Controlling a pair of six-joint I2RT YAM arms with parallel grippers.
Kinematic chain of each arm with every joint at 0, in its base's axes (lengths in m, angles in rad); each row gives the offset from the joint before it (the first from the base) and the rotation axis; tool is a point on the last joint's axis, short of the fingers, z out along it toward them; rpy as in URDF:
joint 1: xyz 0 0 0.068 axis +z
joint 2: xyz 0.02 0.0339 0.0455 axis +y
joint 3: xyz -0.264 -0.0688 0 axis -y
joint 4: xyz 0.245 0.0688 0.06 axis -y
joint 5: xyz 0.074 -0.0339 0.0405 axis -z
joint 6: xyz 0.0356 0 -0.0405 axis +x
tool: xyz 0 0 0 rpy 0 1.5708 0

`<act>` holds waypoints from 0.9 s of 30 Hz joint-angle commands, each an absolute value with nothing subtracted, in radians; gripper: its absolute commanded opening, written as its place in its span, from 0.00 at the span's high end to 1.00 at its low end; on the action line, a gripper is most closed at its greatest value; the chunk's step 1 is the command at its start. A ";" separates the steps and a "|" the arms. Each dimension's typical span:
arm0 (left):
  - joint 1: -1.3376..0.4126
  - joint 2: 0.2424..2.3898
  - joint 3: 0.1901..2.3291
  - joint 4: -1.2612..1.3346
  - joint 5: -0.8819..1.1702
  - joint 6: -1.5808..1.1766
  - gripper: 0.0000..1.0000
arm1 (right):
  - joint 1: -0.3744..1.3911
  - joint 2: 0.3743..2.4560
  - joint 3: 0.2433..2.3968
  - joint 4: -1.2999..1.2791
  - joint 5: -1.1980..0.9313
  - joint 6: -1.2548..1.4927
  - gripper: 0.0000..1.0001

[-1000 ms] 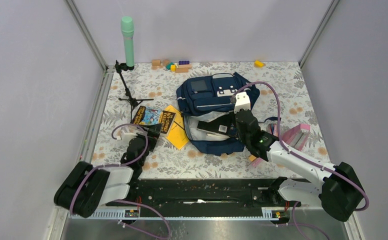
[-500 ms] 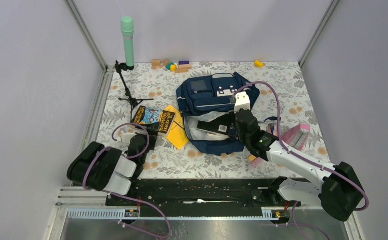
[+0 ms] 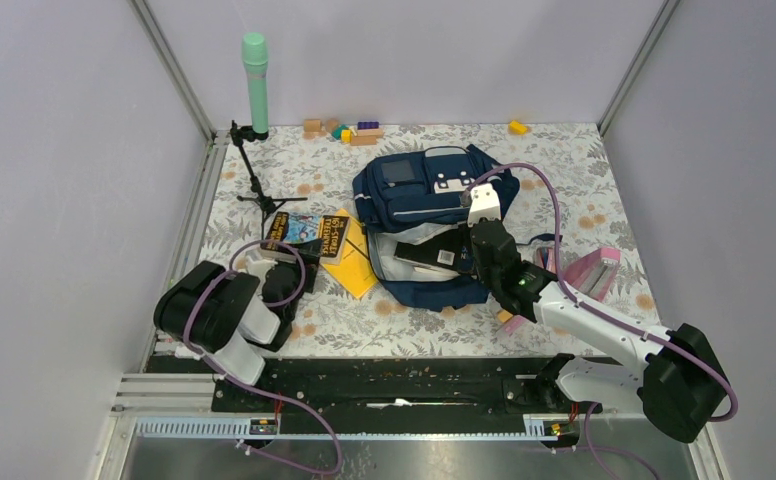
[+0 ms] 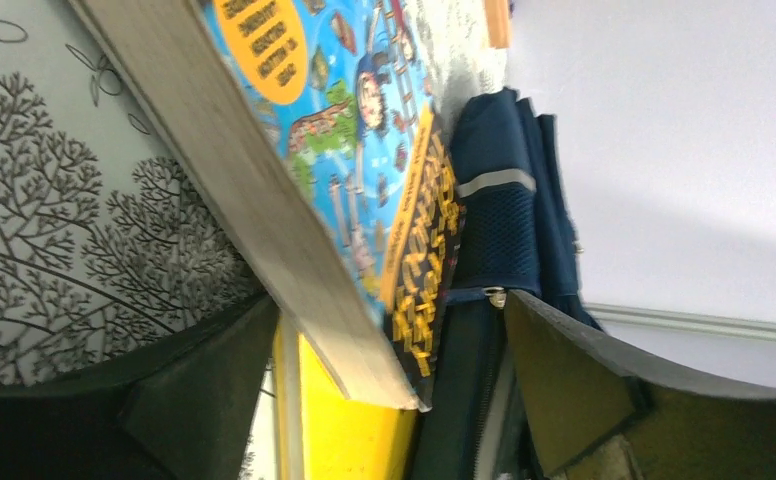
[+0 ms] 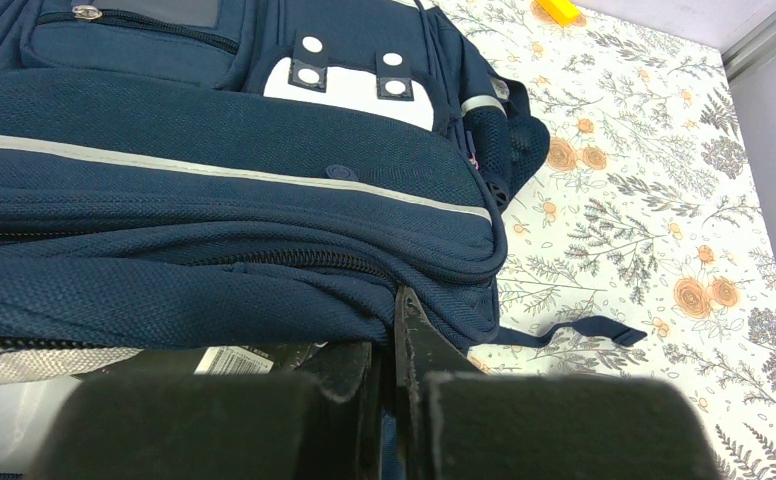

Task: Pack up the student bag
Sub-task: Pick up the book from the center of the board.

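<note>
The left gripper [image 4: 386, 300] straddled the book [image 3: 309, 232] (grip unclear). The student bag [image 3: 419, 190] gaped rightward, and the right gripper [image 5: 404, 310] pinched its rim.

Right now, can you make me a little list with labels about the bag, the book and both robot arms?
student bag: navy, lying on the flowery table, main pocket open
inside the bag: a dark flat thing with a white label
picture book: left of the bag, colourful cover up
left pincer: around the picture book's corner; grip unclear
right pincer: shut on the bag's opening edge
yellow booklet: between book and bag
toy blocks: far edge
</note>
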State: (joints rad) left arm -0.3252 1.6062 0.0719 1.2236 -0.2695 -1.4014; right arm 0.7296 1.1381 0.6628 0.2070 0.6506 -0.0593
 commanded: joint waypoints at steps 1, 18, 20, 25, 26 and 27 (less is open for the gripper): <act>-0.321 1.663 0.094 1.198 -0.305 -1.358 0.23 | 0.719 1.140 0.686 0.231 0.691 -0.062 1.00; -0.320 1.541 0.019 1.206 -0.271 -1.258 1.00 | 0.718 1.096 0.658 0.217 0.689 -0.079 1.00; -0.320 1.485 0.015 1.156 -0.238 -1.243 1.00 | 0.719 1.083 0.653 0.206 0.686 -0.076 1.00; -0.321 1.314 0.022 0.976 -0.161 -1.187 1.00 | 0.719 1.064 0.640 0.175 0.675 -0.070 1.00; -0.321 1.266 0.028 0.922 -0.148 -1.166 1.00 | 0.719 1.062 0.638 0.169 0.670 -0.068 1.00; -0.321 1.218 0.038 0.842 -0.137 -1.142 1.00 | 0.719 1.059 0.637 0.163 0.664 -0.064 1.00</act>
